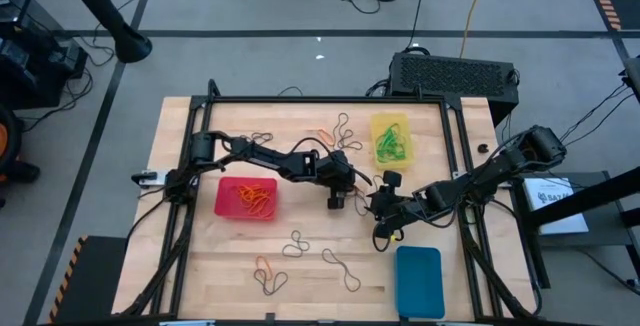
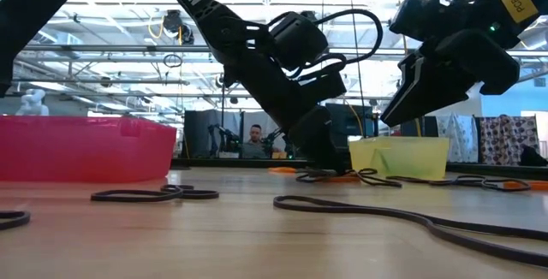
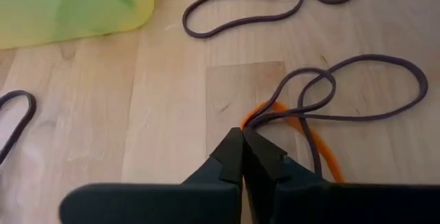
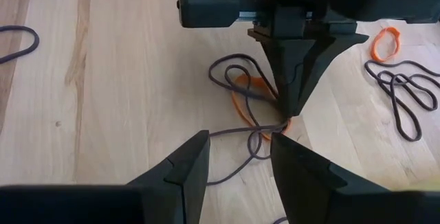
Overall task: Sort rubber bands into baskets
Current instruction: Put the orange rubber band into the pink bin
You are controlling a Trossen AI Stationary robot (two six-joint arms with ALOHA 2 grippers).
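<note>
Here, on the wooden tabletop (image 1: 200, 266), we see three baskets: the blue basket (image 1: 419, 281) by the near right corner, the red basket (image 1: 246, 198) left of centre holding orange bands, and the yellow basket (image 1: 391, 138) toward the far edge holding green ones. Near the middle, the left gripper (image 3: 243, 145) pinches an orange rubber band (image 3: 323, 152) tangled with a dark rubber band (image 3: 357, 93), its fingers closed to a thin line on the strands. We judge the risk is that lifting drags the dark loop along, so both colours land in one basket, or the orange one slips free. The right gripper (image 4: 237, 157) hovers just beside the same tangle, fingers parted moderately, holding nothing. Other loose bands lie scattered toward the near edge.
</note>
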